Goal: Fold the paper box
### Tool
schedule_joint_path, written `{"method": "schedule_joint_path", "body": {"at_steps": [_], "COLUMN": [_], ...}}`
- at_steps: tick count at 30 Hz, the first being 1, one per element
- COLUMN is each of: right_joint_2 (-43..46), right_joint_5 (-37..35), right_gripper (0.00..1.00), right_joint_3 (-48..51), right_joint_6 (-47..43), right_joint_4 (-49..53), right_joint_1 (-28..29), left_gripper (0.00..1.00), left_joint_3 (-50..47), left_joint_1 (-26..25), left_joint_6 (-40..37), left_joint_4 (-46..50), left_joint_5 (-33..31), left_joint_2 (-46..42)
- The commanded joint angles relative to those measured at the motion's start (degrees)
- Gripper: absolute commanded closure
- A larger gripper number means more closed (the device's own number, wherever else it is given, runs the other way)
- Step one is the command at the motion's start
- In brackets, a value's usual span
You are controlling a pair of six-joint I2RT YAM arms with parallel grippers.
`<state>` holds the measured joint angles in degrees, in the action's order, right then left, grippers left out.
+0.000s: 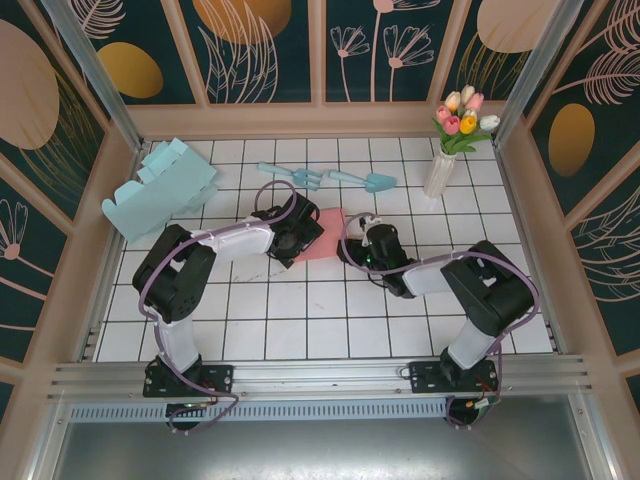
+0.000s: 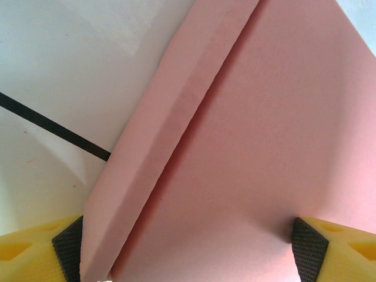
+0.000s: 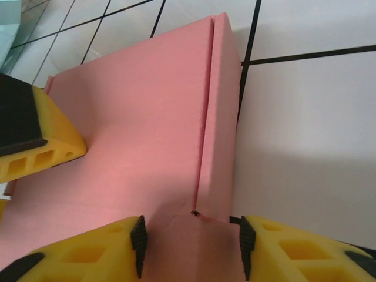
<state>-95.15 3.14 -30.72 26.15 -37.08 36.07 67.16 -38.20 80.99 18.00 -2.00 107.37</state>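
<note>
1. The paper box point(image 1: 325, 235), pink, lies on the desk point(image 1: 300, 330) at mid-field, directly between the two grippers. The left gripper point(image 1: 297, 238) meets it from the left side and the right gripper point(image 1: 362, 248) from the right. Both are at the box, so neither arm is the nearer.
2. Governing relation: in the right wrist view, a folded side wall point(image 3: 220, 117) runs along the right edge of the box's flat panel. Its crease leads almost straight away from the right gripper. The near end of the wall, marked by a small notch at the corner, sits just ahead of the jaws and close to their centre line.
3. Right gripper state: the jaws are partly closed, and pink card fills the gap between the pads point(image 3: 139, 247). Whether the pads clamp that card or merely straddle it cannot be told.
4. Left gripper state: the jaws stand wide apart and clamp nothing. In the left wrist view, one pad point(image 2: 67, 252) sits against the outer edge of a folded wall. The other rests over the flat panel, and the card runs on past it.
5. From the left gripper, the box extends forward and to the right, and the crease runs diagonally away.
6. Judgement: the coming fold likely turns on the wall's long axis. The right gripper is aligned to work along it, and the left gripper is placed to steady the panel.
</note>
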Motion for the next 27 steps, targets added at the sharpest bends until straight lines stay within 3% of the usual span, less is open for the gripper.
{"method": "schedule_joint_path", "body": {"at_steps": [1, 27], "right_joint_2": [1.0, -0.2], "right_joint_5": [2.6, -3.8], "right_gripper": [0.56, 0.59], "right_joint_3": [1.5, 0.7], "right_joint_6": [0.5, -0.1], "right_joint_4": [2.3, 4.0], "right_joint_1": [1.4, 2.6], "left_gripper": [0.12, 0.11], "left_joint_3": [-1.0, 0.4], "left_joint_1": [1.0, 1.1], "left_joint_6": [-0.3, -3.0], "left_joint_4": [3.4, 7.8], "left_joint_5": [-3.4, -7.6], "left_joint_2": [1.5, 2.7]}}
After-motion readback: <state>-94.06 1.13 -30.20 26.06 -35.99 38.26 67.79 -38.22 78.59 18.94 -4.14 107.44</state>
